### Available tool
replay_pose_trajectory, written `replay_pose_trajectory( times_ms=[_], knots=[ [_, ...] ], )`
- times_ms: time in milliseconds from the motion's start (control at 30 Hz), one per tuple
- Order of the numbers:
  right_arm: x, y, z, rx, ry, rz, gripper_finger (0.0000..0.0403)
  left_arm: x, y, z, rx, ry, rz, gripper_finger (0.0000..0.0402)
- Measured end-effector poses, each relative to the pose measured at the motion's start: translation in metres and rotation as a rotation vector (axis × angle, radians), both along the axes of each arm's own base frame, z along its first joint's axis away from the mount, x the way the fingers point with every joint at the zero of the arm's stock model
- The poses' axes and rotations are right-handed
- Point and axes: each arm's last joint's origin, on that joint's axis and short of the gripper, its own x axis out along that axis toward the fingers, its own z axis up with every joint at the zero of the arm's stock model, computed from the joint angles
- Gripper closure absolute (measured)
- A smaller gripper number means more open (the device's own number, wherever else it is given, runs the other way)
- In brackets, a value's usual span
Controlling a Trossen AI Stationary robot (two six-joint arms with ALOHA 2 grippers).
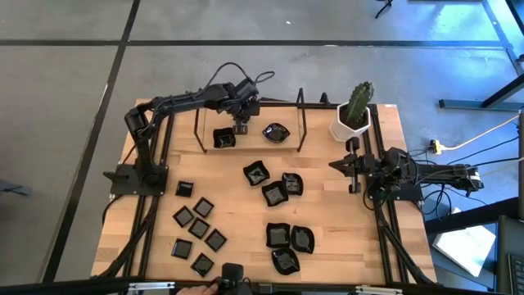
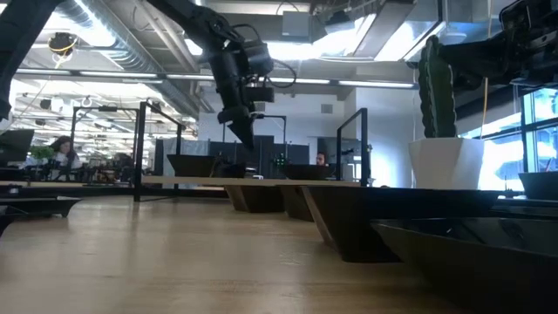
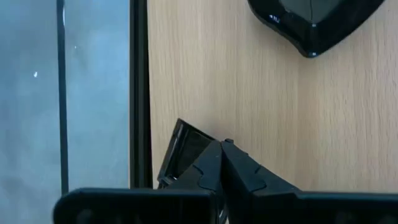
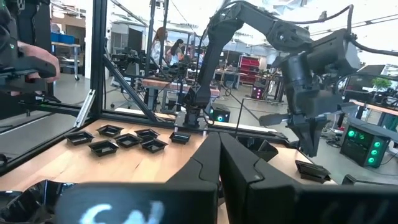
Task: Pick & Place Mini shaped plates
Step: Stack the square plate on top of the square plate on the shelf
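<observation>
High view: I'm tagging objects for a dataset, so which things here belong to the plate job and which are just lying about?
Job:
- mini shaped plates
- square plate
- wavy plate
- left gripper, shut above the square plate

Lying about:
- cactus pot
- metal frames

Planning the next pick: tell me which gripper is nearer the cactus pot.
Right. The right gripper sits just below the cactus pot in the high view; the left gripper is across the table, over a square plate.

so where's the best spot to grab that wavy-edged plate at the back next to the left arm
Probably its raised rim, coming straight down from above. The wavy-edged plate lies flat on the raised shelf, so only the upturned edge gives the fingers something to pinch, one inside and one outside. The side facing the left gripper looks easiest, since a square plate is all that sits near it.
</observation>
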Motion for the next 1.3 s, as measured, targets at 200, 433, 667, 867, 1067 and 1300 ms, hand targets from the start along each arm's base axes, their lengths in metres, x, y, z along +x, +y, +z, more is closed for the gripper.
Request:
replay_pose_trajectory(
  times_ms=[200,433,667,867,1067,1300],
  knots=[
    [0.0,0.0,0.001,-0.001,-0.008,0.0,0.0397,0.002,-0.001,0.0,-0.028,-0.022,-0.052,0.0398],
    [0.0,0.0,0.001,-0.001,-0.014,0.0,0.0397,0.003,-0.001,-0.004,-0.031,-0.01,-0.059,0.0399],
    [0.0,0.0,0.001,0.001,-0.014,0.0,0.0397,0.003,0.002,-0.007,-0.039,-0.012,-0.049,0.0399],
    [0.0,0.0,0.001,0.001,-0.014,0.0,0.0397,0.005,0.006,-0.025,-0.041,0.068,-0.05,0.0399],
    [0.0,0.0,0.001,0.001,-0.013,0.0,0.0397,0.004,0.009,-0.029,-0.013,0.1,-0.035,0.0399],
    [0.0,0.0,0.001,0.002,-0.013,0.0,0.0397,0.001,0.009,-0.023,0.028,0.114,-0.007,0.0399]
  ],
)
